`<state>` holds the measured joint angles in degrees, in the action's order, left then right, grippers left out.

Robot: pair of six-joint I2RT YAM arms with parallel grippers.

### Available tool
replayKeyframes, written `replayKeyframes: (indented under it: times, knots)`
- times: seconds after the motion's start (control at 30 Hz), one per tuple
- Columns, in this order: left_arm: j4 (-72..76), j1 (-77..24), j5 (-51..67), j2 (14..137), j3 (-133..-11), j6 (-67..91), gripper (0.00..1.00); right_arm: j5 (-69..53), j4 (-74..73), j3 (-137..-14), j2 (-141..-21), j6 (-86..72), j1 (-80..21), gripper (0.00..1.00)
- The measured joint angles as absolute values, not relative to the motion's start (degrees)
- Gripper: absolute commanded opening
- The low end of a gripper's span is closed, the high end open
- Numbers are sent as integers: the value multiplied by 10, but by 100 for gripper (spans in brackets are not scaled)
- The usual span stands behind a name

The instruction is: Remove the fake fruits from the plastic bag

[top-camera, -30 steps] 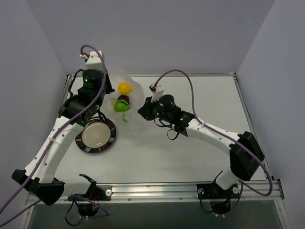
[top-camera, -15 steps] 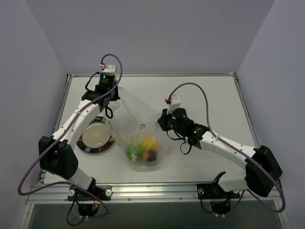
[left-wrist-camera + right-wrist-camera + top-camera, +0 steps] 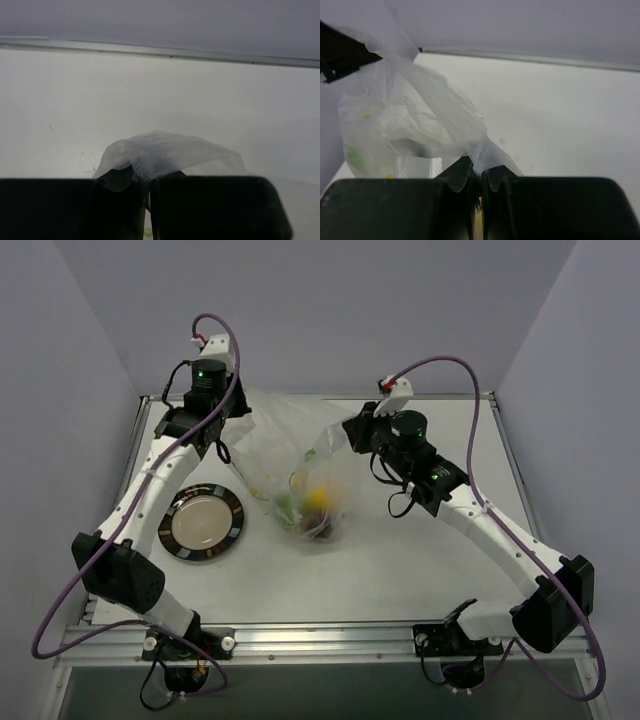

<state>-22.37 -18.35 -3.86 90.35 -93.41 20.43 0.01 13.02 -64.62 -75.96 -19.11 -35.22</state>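
With left fingers (image 3: 115, 210) and right fingers (image 3: 455, 205) clamped on the bag (image 3: 290, 445), its thin film could slip or tear under the sagging fruits (image 3: 312, 502).

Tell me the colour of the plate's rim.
The plate has a dark, almost black rim around a cream middle; the top view shows it best.

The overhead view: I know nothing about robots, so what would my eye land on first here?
A clear plastic bag is stretched between the two arms over the middle of the table, one side pinched in the left gripper and the other in the right gripper. Bright fake fruits, yellow, green and dark red, sag together in its bottom. A round dark-rimmed plate lies to the bag's left.
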Motion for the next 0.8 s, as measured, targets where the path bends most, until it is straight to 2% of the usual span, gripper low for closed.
replayKeyframes:
  times: [0.13,0.33,0.4,0.47,0.6,0.8]
  knots:
    - [-213,-182,-41,865,-933,205,2,-6,149,-669,-759,-190,-330,0]
    - [-174,-179,-38,876,-823,226,2,14,163,-526,-797,-206,-324,0]
    - [-173,-179,-31,897,-788,235,2,26,143,-483,-820,-217,-321,3]
    - [-173,-180,-23,922,-771,244,2,41,117,-469,-818,-222,-320,0]
    - [-172,-185,-17,939,-770,257,2,70,95,-490,-756,-221,-318,0]
    - [-174,-200,-20,886,-813,261,2,59,83,-578,-655,-207,-324,0]
